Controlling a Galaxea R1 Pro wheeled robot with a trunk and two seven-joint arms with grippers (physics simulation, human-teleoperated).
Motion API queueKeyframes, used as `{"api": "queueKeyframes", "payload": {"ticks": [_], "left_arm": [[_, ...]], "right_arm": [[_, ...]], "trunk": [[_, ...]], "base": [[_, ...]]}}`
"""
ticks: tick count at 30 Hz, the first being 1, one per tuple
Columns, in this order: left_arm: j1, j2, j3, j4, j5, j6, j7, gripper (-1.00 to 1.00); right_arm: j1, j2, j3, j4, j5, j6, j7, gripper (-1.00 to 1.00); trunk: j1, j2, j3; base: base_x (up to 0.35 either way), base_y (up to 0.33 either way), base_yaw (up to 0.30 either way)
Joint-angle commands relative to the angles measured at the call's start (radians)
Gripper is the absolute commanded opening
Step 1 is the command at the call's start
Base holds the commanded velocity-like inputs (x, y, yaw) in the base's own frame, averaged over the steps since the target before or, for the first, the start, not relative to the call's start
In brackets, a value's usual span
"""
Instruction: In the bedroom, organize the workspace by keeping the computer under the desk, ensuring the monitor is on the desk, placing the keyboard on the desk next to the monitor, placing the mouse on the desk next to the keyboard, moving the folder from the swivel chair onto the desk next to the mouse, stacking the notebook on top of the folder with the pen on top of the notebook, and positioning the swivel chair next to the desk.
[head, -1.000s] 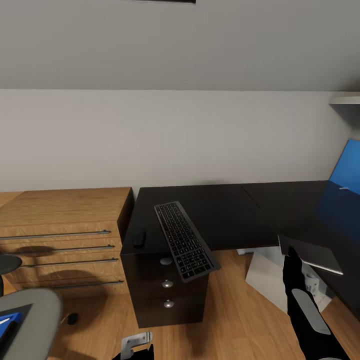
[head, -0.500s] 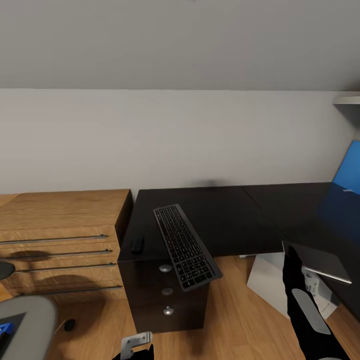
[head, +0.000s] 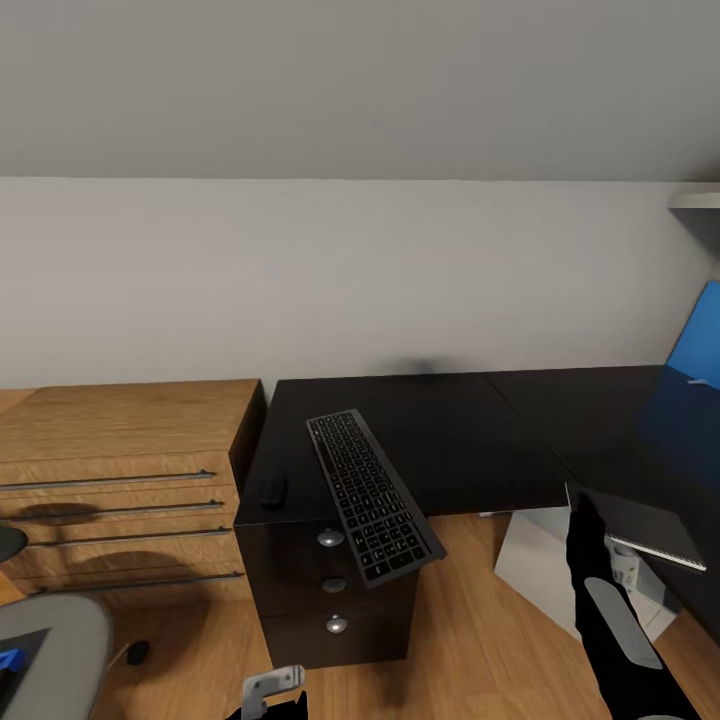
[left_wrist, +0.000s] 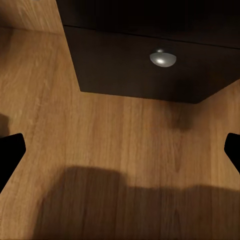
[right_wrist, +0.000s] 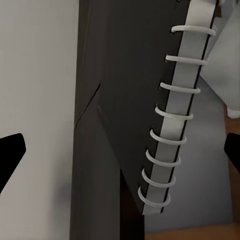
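On the glossy black table (head: 450, 430) we see the grey-keyed keyboard (head: 372, 494) and small black mouse (head: 273, 491). Our right hand (head: 585, 515) holds the dark spiral notebook (head: 640, 527); folder stacking remains.

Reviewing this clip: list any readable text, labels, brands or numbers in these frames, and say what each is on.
None can be read.
keyboard: key legends show as pale specks, too small to read.
notebook: plain dark cover and spiral binding, no lettering seen.
desk drawer fronts: bare silver knobs, no label.

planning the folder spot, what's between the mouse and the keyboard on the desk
Nothing: in the head view only bare glossy black desk top separates the small black mouse from the long dark grey-keyed keyboard.
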Motion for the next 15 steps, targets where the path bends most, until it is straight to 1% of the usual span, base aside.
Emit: {"api": "queueKeyframes", "payload": {"ticks": [1,4,7,15], "left_arm": [[0.000,0.001,-0.002,-0.002,0.006,0.003,0.007,1.00],[0.000,0.001,-0.002,-0.002,0.006,0.003,0.007,1.00],[0.000,0.001,-0.002,-0.002,0.006,0.003,0.007,1.00],[0.000,0.001,-0.003,-0.001,0.006,0.003,0.007,1.00]], "right_arm": [[0.000,0.000,0.000,0.000,-0.010,-0.004,0.002,1.00],[-0.001,-0.001,-0.014,0.000,-0.010,-0.004,0.002,1.00],[0.000,-0.001,-0.021,0.000,-0.010,-0.004,0.002,1.00],[-0.001,-0.001,-0.026,0.000,-0.009,-0.004,0.002,1.00]], "trunk": [[0.000,0.000,-0.001],[0.000,0.000,-0.001],[0.000,0.000,-0.001],[0.000,0.000,-0.001]], "base": [[0.000,0.000,0.000],[0.000,0.000,0.000],[0.000,0.000,0.000],[0.000,0.000,0.000]]}}
